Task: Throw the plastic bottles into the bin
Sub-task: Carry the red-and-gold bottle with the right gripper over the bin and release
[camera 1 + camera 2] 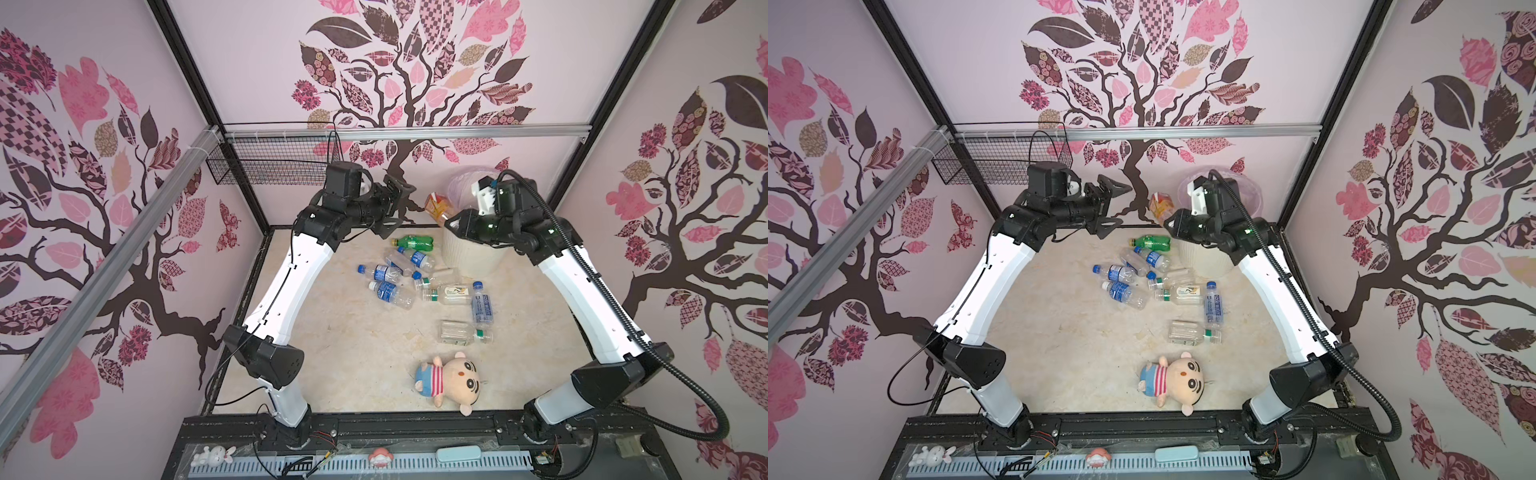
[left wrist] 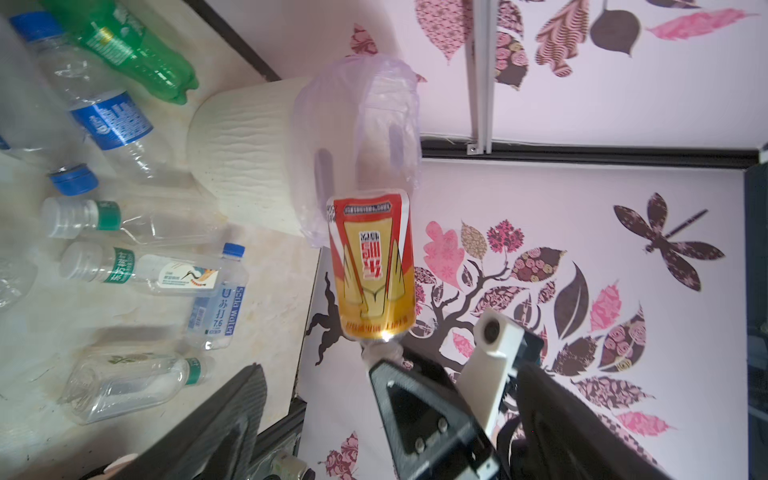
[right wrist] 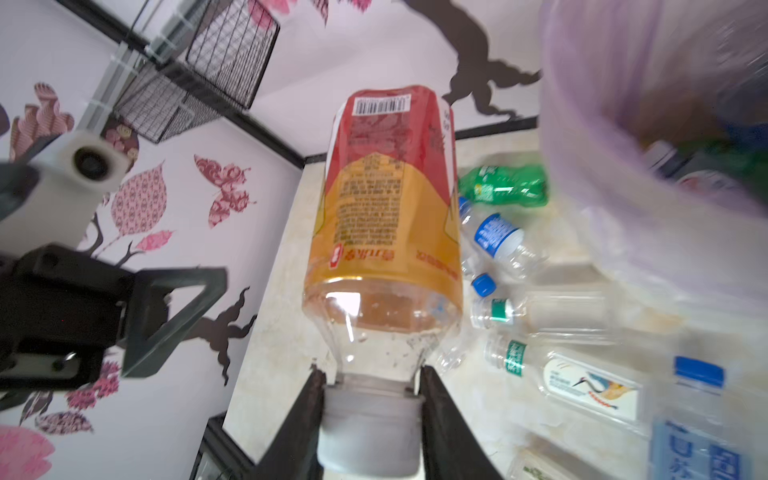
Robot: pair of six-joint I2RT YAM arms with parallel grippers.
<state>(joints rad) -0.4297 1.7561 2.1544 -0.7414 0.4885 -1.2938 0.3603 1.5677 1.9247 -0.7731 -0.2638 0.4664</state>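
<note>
Nearest: one plush doll (image 1: 449,380). Past it, nine plastic bottles (image 1: 388,291) lying loose on table (image 1: 332,353): one green, eight clear. Farther back, two grippers: left gripper (image 1: 397,205) spread wide, empty; right gripper (image 3: 372,374) clamped on cap of tenth, amber bottle (image 3: 386,199), raised just beside bin. One bin (image 1: 465,259), pink bag (image 2: 357,104) lining, blurred bottles inside, count unclear. One wire basket (image 1: 270,166) on back rail.
</note>
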